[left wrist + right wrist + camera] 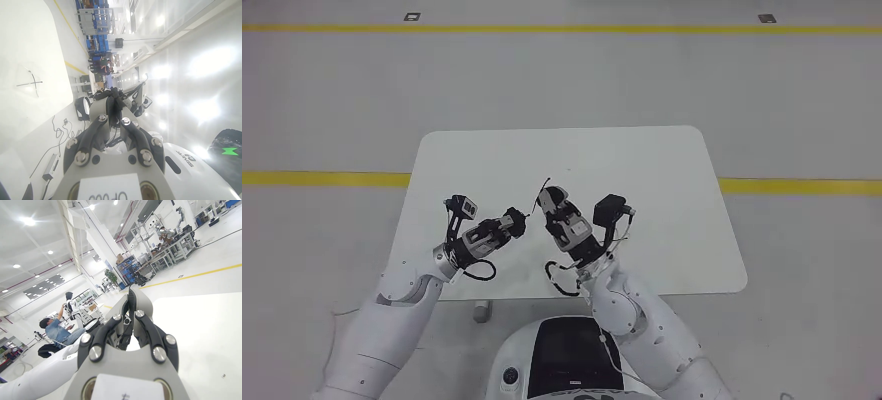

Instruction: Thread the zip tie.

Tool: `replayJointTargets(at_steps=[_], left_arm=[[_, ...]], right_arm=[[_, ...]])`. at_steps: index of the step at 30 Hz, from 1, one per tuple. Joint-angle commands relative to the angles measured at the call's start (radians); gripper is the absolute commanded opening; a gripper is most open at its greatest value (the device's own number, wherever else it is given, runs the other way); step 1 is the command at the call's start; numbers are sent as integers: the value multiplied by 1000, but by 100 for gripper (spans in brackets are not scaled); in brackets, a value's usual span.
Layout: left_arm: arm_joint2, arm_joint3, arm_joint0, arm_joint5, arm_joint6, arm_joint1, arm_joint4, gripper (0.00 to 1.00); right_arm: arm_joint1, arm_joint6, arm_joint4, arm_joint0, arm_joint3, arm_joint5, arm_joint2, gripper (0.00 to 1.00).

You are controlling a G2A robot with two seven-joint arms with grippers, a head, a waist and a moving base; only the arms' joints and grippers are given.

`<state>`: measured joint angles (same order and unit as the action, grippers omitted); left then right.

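Note:
Both arms hover over the middle of the white table [642, 170], their tips close together. My right gripper [547, 200] is shut on a thin black zip tie [543, 187], whose free end sticks out past the fingertips toward the table's far side. In the right wrist view the black pads [132, 302] are pressed together. Just beside it, the left gripper [518, 222] is shut. Its fingertips [113, 98] are wrapped in black, and I cannot tell whether they hold anything.
Two thin dark strips [31, 83] lie crossed on the table [28, 37] in the left wrist view. A tiny object [223, 375] rests on the tabletop [198, 332] in the right wrist view. Yellow floor lines [322, 178] run behind the table.

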<state>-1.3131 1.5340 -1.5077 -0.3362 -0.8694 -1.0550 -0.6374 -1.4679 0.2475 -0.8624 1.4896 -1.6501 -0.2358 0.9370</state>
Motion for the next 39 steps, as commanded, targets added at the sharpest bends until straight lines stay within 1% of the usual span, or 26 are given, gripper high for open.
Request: replayJointTargets(at_steps=[1,17,39], left_arm=[[0,0,0,0,0,0,0,0],[0,0,0,0,0,0,0,0],[0,0,0,0,0,0,0,0]], right_arm=[[0,2,-2,-1,2,0,-3,0],[-4,4,-14,-16,18,11,-18,0],[-4,-1,-20,-16,35,20,-15,0]])
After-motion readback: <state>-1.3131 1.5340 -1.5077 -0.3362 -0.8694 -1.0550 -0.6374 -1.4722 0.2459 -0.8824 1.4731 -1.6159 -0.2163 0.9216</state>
